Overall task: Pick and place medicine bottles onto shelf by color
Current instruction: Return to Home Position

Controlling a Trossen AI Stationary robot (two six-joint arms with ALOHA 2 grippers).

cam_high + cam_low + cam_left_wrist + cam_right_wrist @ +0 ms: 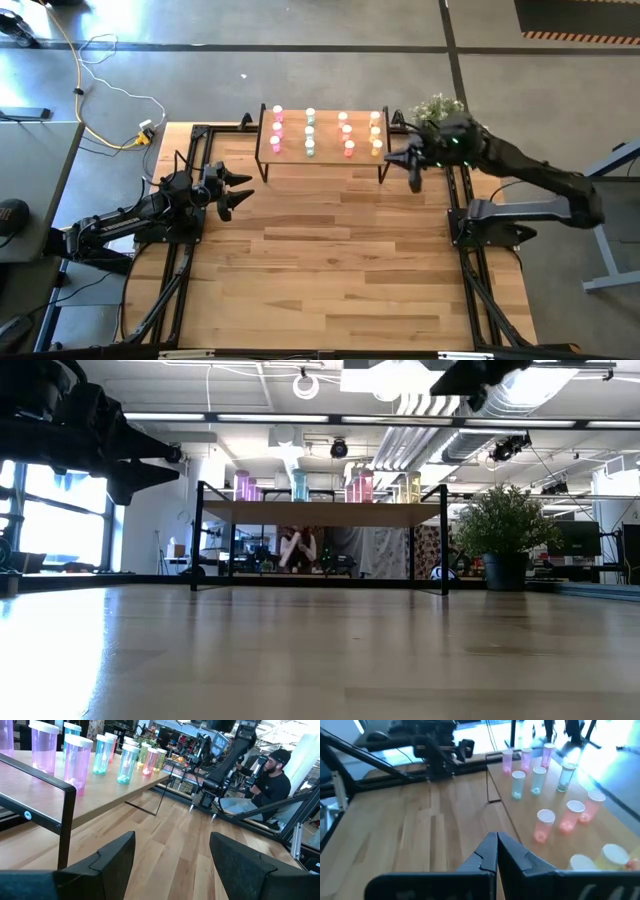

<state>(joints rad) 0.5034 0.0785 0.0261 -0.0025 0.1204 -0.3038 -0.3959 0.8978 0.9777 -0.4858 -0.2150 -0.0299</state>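
Note:
The shelf (327, 150) stands at the table's far middle on thin black legs. The medicine bottles stand upright on its board in colour columns: pink (277, 128), green-blue (310, 132), red-orange (346, 133) and yellow (376, 132). My left gripper (240, 195) is open and empty, hovering off the shelf's left near corner; its wrist view looks along the board past the pink bottles (40, 747). My right gripper (415, 183) is shut on nothing, just off the shelf's right end, with red-orange bottles (543, 825) close beside it in the right wrist view.
A potted plant (438, 105) sits beside the shelf's right end. Black frame rails run along both table sides (470, 250). A person (267, 785) sits beyond the table's right side. Bare wood planks (330, 260) spread across the near half.

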